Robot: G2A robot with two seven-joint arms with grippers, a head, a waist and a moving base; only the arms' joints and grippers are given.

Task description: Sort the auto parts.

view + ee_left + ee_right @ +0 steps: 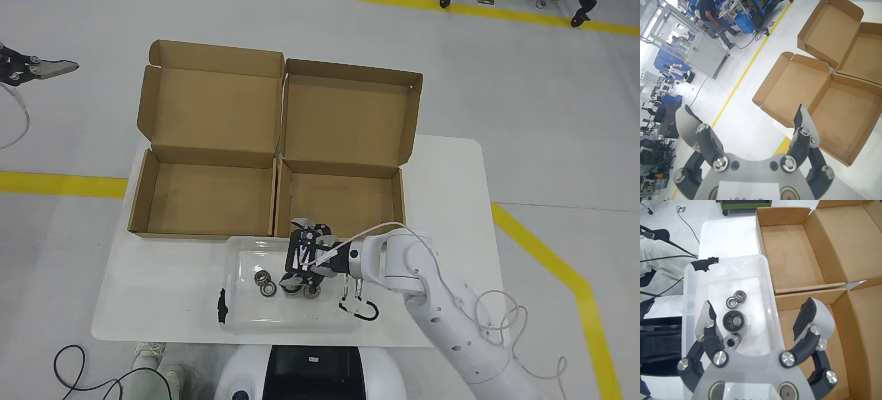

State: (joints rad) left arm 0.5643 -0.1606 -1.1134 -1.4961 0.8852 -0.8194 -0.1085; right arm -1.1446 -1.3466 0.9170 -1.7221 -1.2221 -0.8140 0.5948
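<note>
Several metal auto parts lie in a clear plastic bin: a tapered roller bearing, a bearing ring touching it, a large black-lined bushing and a small steel sleeve. My right gripper hangs open just above the bin, one finger over the parts and the other past the bin's wall, holding nothing. From above, that gripper covers the bin's right half, beside the bearings. My left gripper is open and empty, off the table at the far left over the floor.
Two open, empty cardboard boxes stand side by side behind the bin, the left box and the right box, lids folded back. Black tape sticks to the bin's left end. The white table ends close to the boxes.
</note>
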